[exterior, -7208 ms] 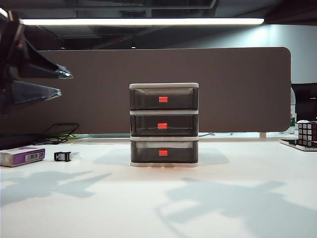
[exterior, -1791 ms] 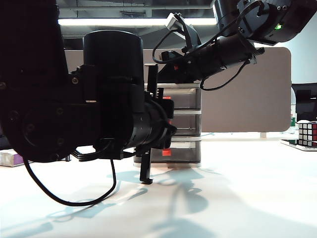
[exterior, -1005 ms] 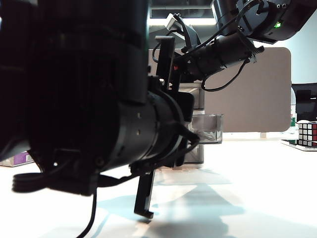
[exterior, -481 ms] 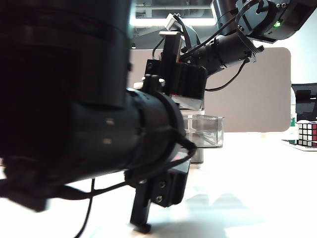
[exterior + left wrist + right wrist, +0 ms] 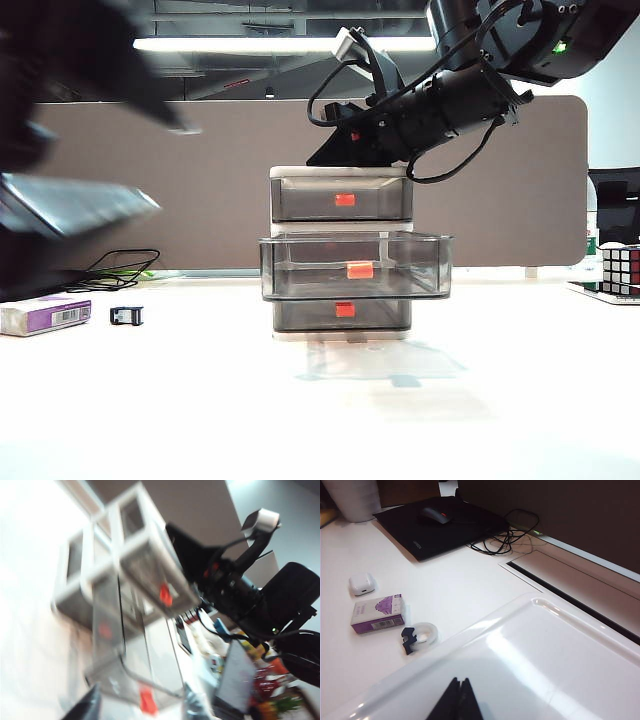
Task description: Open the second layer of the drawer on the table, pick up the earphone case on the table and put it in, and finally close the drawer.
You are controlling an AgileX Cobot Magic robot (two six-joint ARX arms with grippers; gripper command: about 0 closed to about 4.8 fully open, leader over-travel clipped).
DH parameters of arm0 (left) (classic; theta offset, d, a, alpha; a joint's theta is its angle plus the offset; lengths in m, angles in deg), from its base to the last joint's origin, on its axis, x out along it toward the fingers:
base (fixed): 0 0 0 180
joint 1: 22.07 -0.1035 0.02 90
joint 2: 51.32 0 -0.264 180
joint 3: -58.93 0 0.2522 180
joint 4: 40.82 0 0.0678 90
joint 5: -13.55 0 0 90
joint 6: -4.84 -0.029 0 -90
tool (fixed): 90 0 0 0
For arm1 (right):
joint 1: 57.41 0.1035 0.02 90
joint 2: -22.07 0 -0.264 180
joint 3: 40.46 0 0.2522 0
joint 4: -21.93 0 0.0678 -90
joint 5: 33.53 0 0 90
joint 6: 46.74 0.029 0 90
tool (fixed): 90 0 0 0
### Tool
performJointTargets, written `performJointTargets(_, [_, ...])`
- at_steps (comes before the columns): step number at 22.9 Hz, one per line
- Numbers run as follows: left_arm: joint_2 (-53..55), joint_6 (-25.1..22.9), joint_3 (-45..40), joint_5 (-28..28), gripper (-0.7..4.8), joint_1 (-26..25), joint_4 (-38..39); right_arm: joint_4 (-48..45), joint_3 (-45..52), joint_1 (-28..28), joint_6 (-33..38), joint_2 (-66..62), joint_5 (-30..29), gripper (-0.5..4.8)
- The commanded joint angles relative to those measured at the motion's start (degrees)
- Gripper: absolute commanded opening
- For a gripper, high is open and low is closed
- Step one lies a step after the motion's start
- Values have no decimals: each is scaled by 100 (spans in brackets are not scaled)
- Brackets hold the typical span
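Exterior camera sitting low, facing the drawer front; right wrist camera looking down across its top; left wrist camera viewing it tilted, blurred.

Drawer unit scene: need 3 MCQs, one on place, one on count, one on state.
1. Where does the right claw rest?
A. on top of the drawer
B. on the table
C. inside the second layer

2. How many red-orange tabs show on the drawer's fronts in the exterior view?
A. one
B. two
C. three

3. What state is the second layer in?
A. pushed shut
B. pulled out
C. taken off the unit

Answers:
1 A, the right claw sits shut on the unit's white top.
2 C, one tab on each of the three fronts.
3 B, it juts forward of the other two; the left claw hangs blurred at far left.
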Motion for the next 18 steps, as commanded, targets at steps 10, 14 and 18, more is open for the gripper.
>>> performJointTargets(10, [-892, -2745, -22, -4625, 336, -4981, 595, 1130, 153, -11, 251, -170, -260, -5])
performJointTargets(14, [-892, -2826, 118, -5711, 345, -6627, 951, 1167, 151, -11, 251, -170, -313, -5])
performJointTargets(18, [-892, -2929, 472, -7274, 352, -8644, 1886, 1167, 149, -11, 249, -170, -310, -5])
